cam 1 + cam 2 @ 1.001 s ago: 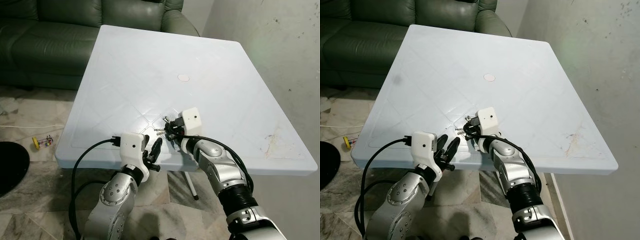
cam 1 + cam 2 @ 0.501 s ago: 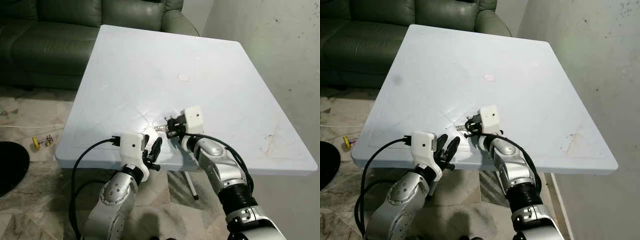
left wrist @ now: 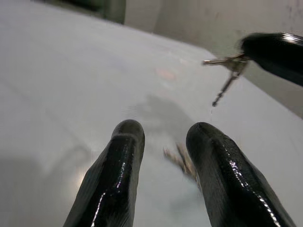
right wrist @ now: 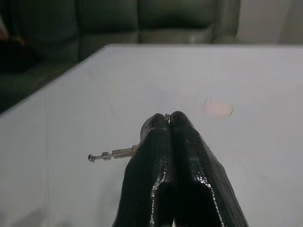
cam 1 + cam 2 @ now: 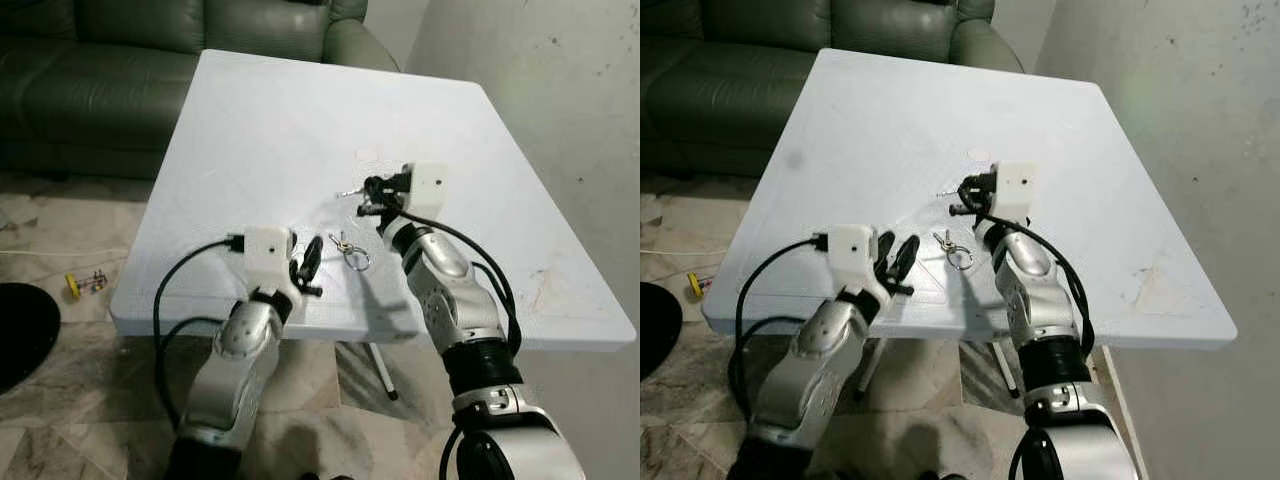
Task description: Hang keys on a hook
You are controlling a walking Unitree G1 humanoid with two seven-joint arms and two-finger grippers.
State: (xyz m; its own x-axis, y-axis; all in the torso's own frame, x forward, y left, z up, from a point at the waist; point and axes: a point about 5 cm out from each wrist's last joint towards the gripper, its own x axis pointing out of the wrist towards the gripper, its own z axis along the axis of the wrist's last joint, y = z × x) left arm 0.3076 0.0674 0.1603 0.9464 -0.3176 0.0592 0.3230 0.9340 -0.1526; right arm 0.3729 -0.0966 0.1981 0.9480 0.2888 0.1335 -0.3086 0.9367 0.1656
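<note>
Keys (image 4: 113, 153) in right gripper (image 4: 168, 118): two blades stick out from btwn clamped fingers. Second key bunch (image 3: 182, 160) on table (image 3: 57, 85) blurred past left gripper (image 3: 163, 135); details unreadable.

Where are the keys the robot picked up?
The keys hang pinched in the right tool above the white table, near its round cap.

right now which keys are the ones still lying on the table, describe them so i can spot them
On the white table, look near its front edge, between the two silver arms. The key ring lies flat there, just ahead of the left gripper. Unlike the keys pinched in the raised right gripper, it rests on the tabletop, its round ring showing.
</note>
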